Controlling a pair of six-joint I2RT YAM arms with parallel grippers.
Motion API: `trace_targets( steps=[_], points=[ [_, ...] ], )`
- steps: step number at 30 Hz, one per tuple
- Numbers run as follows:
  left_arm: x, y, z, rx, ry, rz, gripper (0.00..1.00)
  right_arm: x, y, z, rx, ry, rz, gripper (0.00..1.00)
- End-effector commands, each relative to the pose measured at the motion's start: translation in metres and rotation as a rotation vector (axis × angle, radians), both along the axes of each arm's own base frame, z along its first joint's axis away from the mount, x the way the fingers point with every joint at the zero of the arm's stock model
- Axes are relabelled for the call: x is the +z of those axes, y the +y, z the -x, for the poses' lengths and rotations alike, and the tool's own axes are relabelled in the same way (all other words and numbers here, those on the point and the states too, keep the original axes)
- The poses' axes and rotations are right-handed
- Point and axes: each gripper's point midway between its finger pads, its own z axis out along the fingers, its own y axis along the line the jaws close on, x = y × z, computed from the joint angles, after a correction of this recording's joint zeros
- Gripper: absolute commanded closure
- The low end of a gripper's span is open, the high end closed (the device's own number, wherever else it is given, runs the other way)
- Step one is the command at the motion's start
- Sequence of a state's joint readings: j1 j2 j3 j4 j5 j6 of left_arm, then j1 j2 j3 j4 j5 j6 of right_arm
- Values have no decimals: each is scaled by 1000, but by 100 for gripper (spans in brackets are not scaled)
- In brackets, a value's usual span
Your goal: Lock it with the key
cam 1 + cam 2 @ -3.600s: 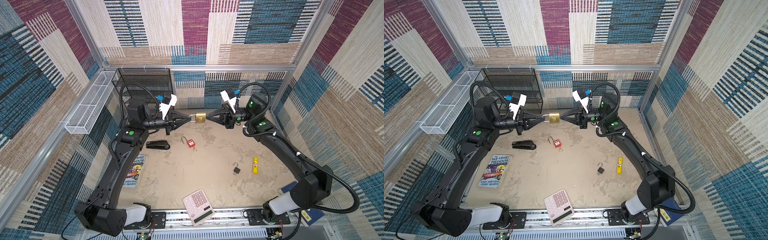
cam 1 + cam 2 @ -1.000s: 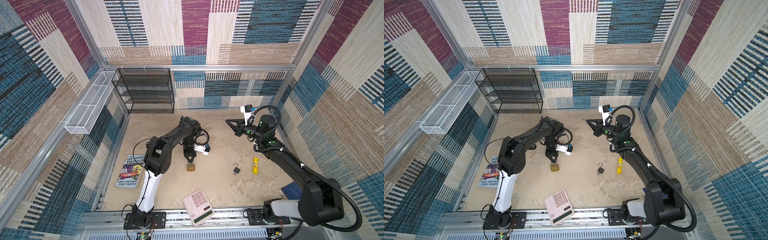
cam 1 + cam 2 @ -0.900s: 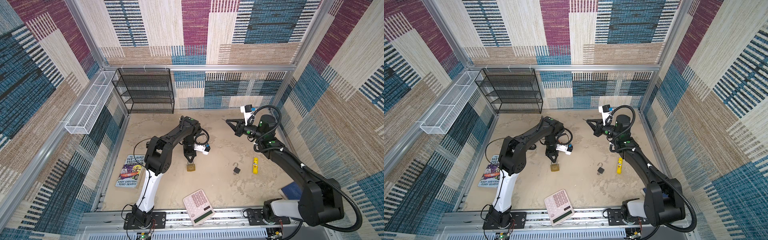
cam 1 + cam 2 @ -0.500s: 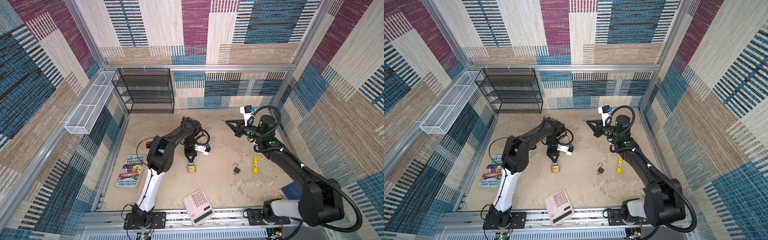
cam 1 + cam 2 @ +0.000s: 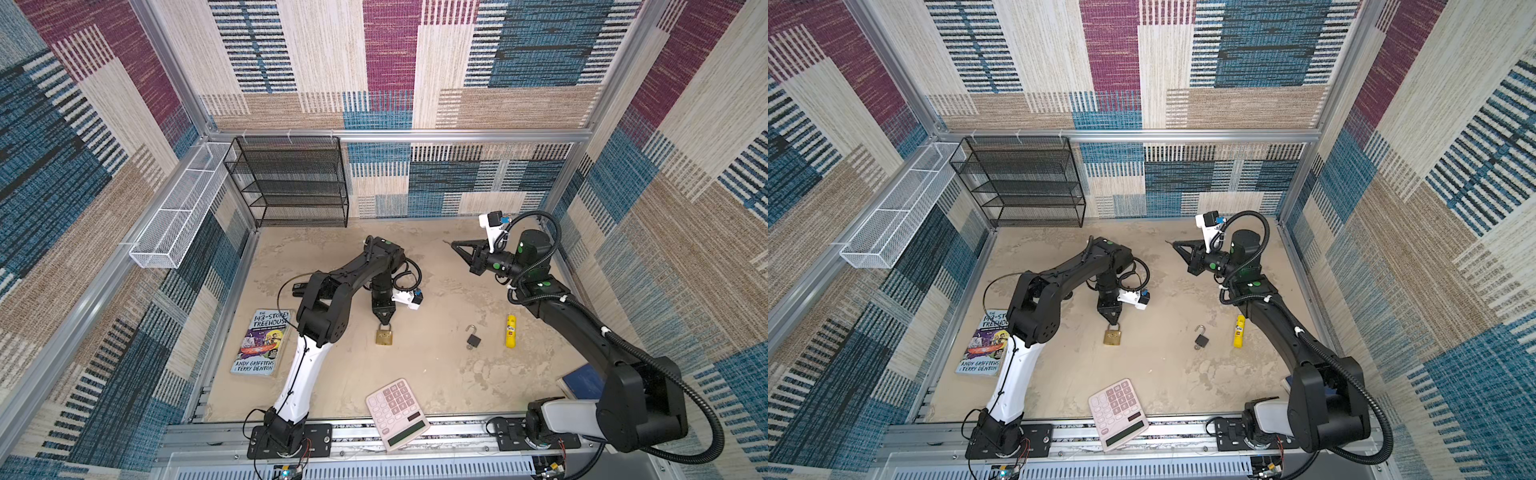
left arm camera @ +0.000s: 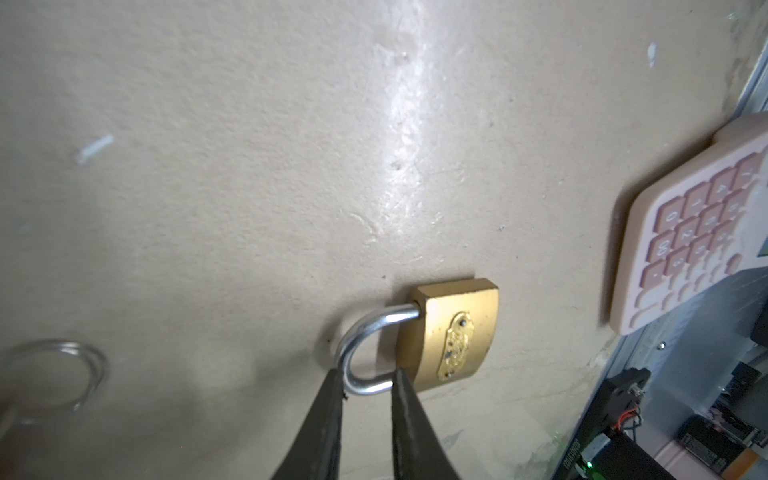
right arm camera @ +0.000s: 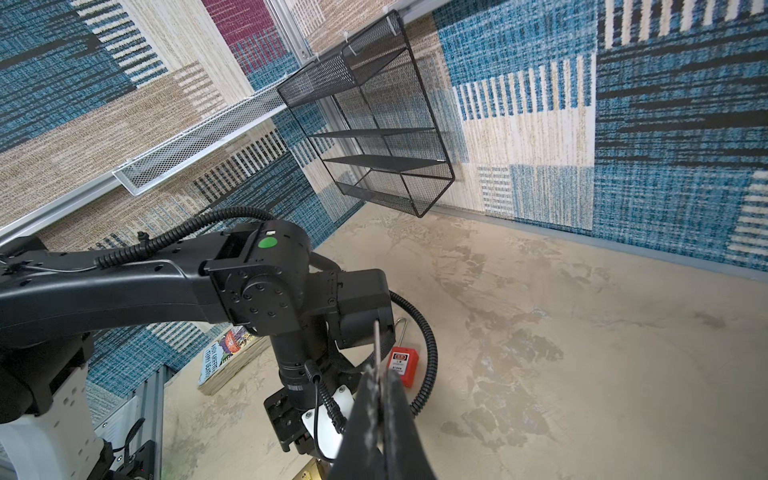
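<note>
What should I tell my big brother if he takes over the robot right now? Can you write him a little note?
The left claw is open a little, low over the table, with one tip on each side of the shackle.
The right claw is shut on the key, up in the air and away from the lock.
The brass padlock lies flat on the table, and its shackle looks pushed in.
Done: the lock looks closed and is down on the table.
Left: probably lift the left claw clear and put the key down. Whether the key was turned cannot be seen.
</note>
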State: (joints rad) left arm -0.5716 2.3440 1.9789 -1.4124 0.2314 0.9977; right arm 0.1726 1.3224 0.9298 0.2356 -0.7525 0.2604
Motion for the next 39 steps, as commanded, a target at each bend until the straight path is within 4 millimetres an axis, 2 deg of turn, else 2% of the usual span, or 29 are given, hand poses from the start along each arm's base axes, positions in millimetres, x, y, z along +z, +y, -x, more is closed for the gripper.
trace_targets(
  steps=[1, 7, 11, 16, 19, 22, 26, 32, 35, 39],
  points=[
    [0, 1, 2, -24, 7, 4, 75, 8, 0, 2, 6, -27, 1, 100],
    [17, -5, -15, 0, -90, 29, 72, 10, -3, 5, -16, -14, -10, 100],
    [44, -10, -30, 51, -192, 73, 71, 5, -8, 6, -63, 38, -29, 100],
    [78, -8, -39, 141, -301, 136, 69, -11, -16, 14, -117, 138, -68, 100],
    [100, -2, -44, 227, -387, 172, 69, -28, -21, 21, -172, 239, -134, 100],
    [115, 5, -43, 336, -450, 200, 69, -47, -14, 32, -203, 340, -193, 100],
    [128, 18, -33, 483, -517, 240, 69, -83, 14, 54, -215, 505, -247, 100],
    [132, 41, -17, 726, -590, 275, 67, -134, 56, 89, -245, 724, -331, 100],
    [132, 51, -6, 806, -599, 289, 66, -160, 66, 104, -284, 830, -372, 100],
    [134, 60, 7, 871, -600, 303, 65, -179, 84, 115, -287, 898, -361, 100]
  ],
)
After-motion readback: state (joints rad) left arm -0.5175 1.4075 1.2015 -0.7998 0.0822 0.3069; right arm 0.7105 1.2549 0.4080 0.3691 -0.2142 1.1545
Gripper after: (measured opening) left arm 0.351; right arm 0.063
